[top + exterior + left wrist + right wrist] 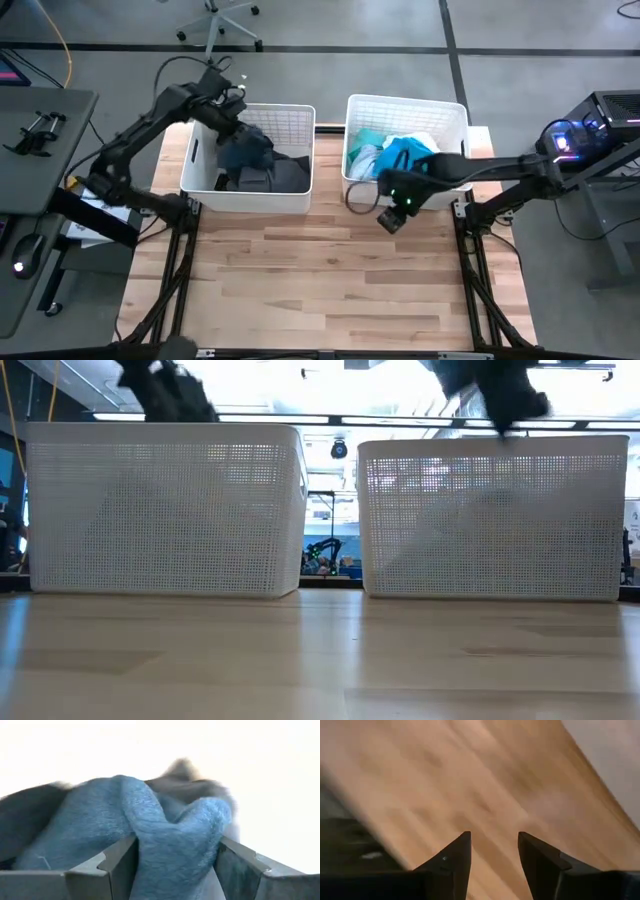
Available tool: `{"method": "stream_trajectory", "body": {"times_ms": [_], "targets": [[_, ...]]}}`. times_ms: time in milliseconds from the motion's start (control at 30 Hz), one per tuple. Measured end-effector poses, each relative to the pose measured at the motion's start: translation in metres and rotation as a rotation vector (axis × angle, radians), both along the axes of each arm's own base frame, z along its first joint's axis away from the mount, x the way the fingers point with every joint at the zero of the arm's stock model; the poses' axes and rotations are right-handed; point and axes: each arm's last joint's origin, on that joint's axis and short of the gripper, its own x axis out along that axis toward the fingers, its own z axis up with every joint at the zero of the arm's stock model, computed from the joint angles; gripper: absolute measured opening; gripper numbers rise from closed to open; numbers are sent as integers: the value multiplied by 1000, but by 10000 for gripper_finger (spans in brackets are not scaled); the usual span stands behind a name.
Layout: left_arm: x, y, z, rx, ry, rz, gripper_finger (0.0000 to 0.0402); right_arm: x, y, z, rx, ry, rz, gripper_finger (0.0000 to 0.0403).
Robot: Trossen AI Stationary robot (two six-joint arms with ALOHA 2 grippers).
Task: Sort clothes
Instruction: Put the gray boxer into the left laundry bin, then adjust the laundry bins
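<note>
My left gripper (228, 128) is over the middle of the left white basket (300, 110), shut on a blue fleecy garment (170, 820). That basket also holds dark grey and black clothes (280, 178). The right white basket (455, 112) holds teal, bright blue, white and pale clothes (400, 155). My right gripper (390, 218) is open and empty above the table, just in front of the right basket's near wall. Its fingers show over bare wood in the right wrist view (494, 840). My left gripper pinches a bunched fold of the blue garment (175, 855) between its two fingers, several layers thick. The fingers come from above, pointing down into the basket. The rest of the garment (246, 150) is bunched over the dark clothes below.
The wooden table (320, 280) stretches in front of both baskets. In the low view the left basket (165, 510) and the right basket (495, 520) stand side by side with a narrow gap between them. A cable loop (358, 198) lies by the right basket's near left corner.
</note>
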Motion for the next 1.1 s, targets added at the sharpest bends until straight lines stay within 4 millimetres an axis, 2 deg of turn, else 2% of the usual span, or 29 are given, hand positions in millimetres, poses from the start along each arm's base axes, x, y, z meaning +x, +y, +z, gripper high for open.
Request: {"method": "stream_trajectory", "body": {"times_ms": [67,133,200,300,367,433,500,633,733,833,900,1000,1100], "targets": [[3,-17,15,15,-97,-60,227,-9,-3,-28,-41,142,-41,149],[6,-35,27,37,-167,-120,227,-22,-8,-46,-134,280,-123,149],[7,-51,38,76,-216,-174,227,-32,-14,-57,-224,383,-234,149],[10,-72,48,112,-250,-248,227,-38,-18,-59,-318,439,-342,149],[8,-82,52,124,-225,-216,227,-41,-19,-52,-317,444,-325,149],[3,-89,53,118,-195,-186,227,-35,-18,-40,-278,382,-290,149],[-3,-99,55,102,-189,-216,227,-34,-16,-26,-230,371,-258,149],[-10,-123,57,28,-246,-445,227,-24,-16,13,-212,176,-212,149],[-10,-137,54,-76,-267,-589,225,-11,-19,40,-294,-51,-170,149],[-3,-145,37,-191,-227,-646,212,1,-21,58,-401,-229,-115,149],[2,-146,18,-198,-124,-630,201,9,-22,66,-448,-330,-86,149],[8,-144,-2,-90,28,-557,184,14,-22,70,-475,-395,-67,149],[12,-140,-6,35,74,-494,170,13,-22,69,-474,-383,-66,149]]}}
